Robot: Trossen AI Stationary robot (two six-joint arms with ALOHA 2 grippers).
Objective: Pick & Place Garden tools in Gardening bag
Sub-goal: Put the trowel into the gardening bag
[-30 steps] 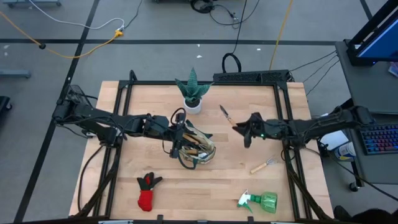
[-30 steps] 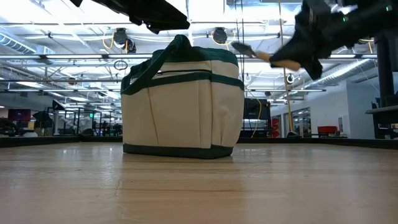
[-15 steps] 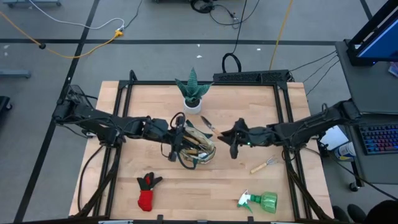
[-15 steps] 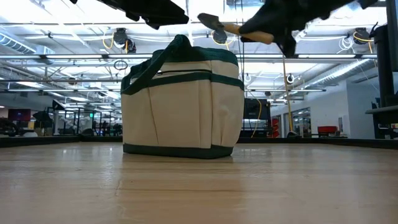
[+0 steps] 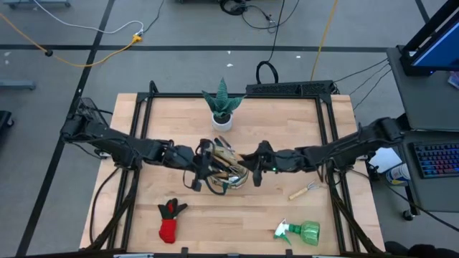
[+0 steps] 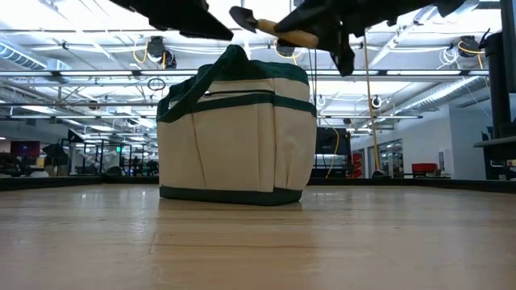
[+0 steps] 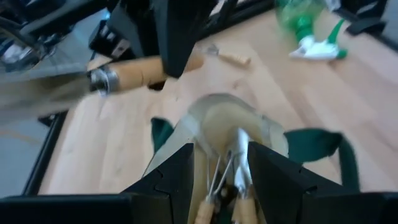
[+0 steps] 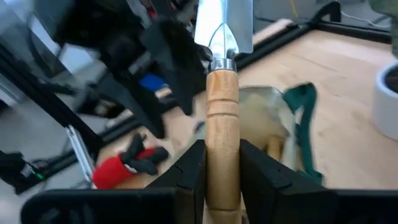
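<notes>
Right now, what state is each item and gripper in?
gardening bag: upright, open, tools inside
trowel: held above the bag
right gripper: shut on the trowel
left gripper: open, at the bag's rim
glove: lying on table
spray bottle: on its side
hand rake: lying on table

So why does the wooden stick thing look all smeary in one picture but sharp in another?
In the left wrist view the trowel is streaked sideways by motion blur, its metal end smeared to grey. In the right wrist view it looks crisp, because the right claw carries it along with that camera, while the glove and floor behind go soft. In the low view the bright ceiling lights turn the arms into dark silhouettes.
</notes>
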